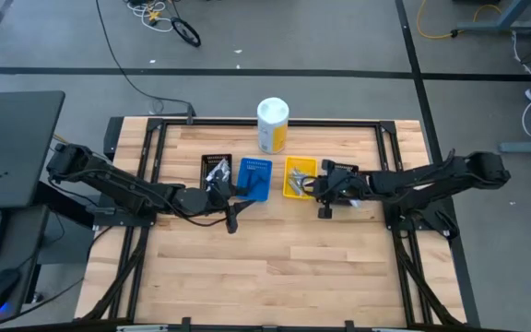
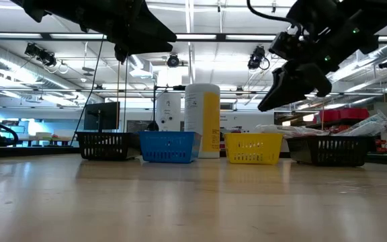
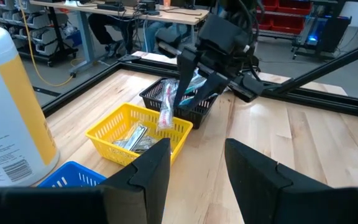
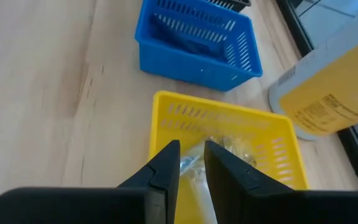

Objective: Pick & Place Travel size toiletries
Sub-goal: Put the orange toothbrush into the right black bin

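My right gripper (image 3: 194, 78) is part open and empty above the yellow bin (image 3: 107, 127). Silver packets (image 3: 132, 138) lie in that bin. In the high view this gripper (image 1: 313, 187) is at the yellow bin's (image 1: 300, 176) right side. My left gripper (image 3: 197, 171) is open with nothing between its fingers. It hovers by the blue bin (image 1: 254, 177) and points toward the right arm. My right gripper has nothing between its two fingers, which slant down from the table's right side. A wrapped toothbrush rests at the yellow bin's far right rim.
A big white-and-yellow canister (image 1: 273, 124) stands behind the bins. One black bin (image 1: 216, 170) with packets is left of the blue bin. Another black bin (image 3: 185, 102), holding more toiletries, is under the right arm. The near half of the wooden table (image 1: 265, 277) is bare.
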`<state>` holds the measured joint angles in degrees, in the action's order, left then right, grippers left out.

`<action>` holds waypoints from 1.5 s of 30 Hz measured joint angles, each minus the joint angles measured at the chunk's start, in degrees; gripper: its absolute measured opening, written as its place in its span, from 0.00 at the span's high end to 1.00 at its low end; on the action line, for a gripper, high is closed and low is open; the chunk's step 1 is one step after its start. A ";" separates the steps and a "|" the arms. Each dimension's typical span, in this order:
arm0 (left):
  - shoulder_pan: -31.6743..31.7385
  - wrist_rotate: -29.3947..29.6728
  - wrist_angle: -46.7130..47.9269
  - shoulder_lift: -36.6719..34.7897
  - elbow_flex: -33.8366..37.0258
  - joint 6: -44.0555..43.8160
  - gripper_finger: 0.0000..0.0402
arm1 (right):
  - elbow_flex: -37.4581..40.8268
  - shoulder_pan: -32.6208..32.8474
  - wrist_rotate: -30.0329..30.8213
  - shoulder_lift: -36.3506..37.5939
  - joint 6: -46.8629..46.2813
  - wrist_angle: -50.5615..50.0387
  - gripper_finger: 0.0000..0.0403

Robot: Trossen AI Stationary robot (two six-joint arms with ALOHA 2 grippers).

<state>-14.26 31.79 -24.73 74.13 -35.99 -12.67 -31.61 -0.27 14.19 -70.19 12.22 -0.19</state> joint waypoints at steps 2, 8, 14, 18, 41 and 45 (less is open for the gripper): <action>0.04 0.00 0.00 0.00 0.00 0.02 0.59 | -0.58 -0.57 -0.71 -0.60 -0.35 0.18 0.80; 0.53 -0.60 0.00 0.00 0.00 1.01 0.59 | -1.47 -2.30 -0.04 -0.73 -0.35 0.78 0.80; 1.14 -2.50 0.02 0.00 0.00 3.26 0.59 | -1.49 -2.64 8.98 -0.75 -7.85 3.14 0.80; 1.51 -2.93 0.02 0.00 0.00 4.35 0.59 | -1.49 -2.91 2.66 -0.77 -4.61 2.74 0.80; 1.55 -2.91 0.02 0.00 0.00 4.59 0.59 | -1.49 -3.04 -7.73 -0.77 -15.58 4.76 0.80; 1.53 -2.93 0.02 0.00 0.00 4.57 0.59 | -1.38 -2.94 1.22 -0.68 -21.91 2.81 0.80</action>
<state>-12.73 28.86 -24.71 74.13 -35.99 -8.10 -32.99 -3.21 15.41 -70.87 -9.69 2.62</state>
